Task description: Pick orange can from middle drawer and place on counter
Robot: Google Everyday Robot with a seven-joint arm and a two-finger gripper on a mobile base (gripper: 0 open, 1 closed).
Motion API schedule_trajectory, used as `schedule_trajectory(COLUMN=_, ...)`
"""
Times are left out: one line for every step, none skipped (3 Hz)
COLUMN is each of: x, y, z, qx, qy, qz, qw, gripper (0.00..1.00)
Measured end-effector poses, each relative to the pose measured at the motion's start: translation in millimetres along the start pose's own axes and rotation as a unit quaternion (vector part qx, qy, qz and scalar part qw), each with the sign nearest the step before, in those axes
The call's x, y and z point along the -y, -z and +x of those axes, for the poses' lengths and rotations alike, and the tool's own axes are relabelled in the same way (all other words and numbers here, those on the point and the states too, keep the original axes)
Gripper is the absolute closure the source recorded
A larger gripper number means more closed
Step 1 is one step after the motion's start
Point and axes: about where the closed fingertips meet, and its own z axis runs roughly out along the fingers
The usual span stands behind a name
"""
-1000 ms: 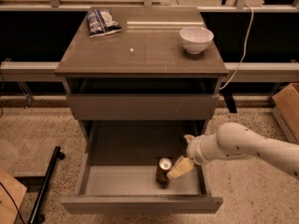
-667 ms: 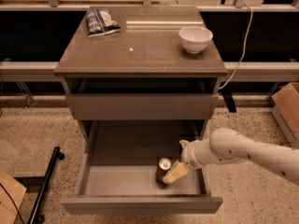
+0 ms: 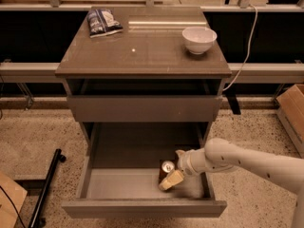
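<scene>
The orange can point(image 3: 166, 168) stands upright on the floor of the open middle drawer point(image 3: 118, 184), right of its centre, silver top showing. My gripper point(image 3: 175, 167) reaches in from the right on the white arm and is down inside the drawer at the can. It is open, with one beige finger point(image 3: 171, 180) in front of the can's lower part and the other behind its right side. The can rests on the drawer floor. The counter point(image 3: 142, 51) is the cabinet's brown-grey top above.
A white bowl point(image 3: 199, 39) sits at the counter's right rear and a blue-white snack bag point(image 3: 102, 22) at its left rear. The upper drawer front point(image 3: 142, 108) is closed above the open drawer. A cardboard box point(image 3: 293, 110) stands at right and a black pole point(image 3: 45, 189) lies at left.
My gripper has moved down and slightly left inside the drawer, closing in on the can until its fingers stand on either side of it. The can has stayed in place.
</scene>
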Motion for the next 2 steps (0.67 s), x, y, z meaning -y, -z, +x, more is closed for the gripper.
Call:
schedule_trajectory(x=1.9, y=-22.4, z=10.8, qx=0.01, qy=-0.021, qz=-0.016, qw=0.9996, gripper=0.0)
schedule_trajectory(x=-1.2, y=-32.6, z=9.6, qx=0.023, qy=-0.025, qz=-0.03, qw=0.999, gripper=0.17)
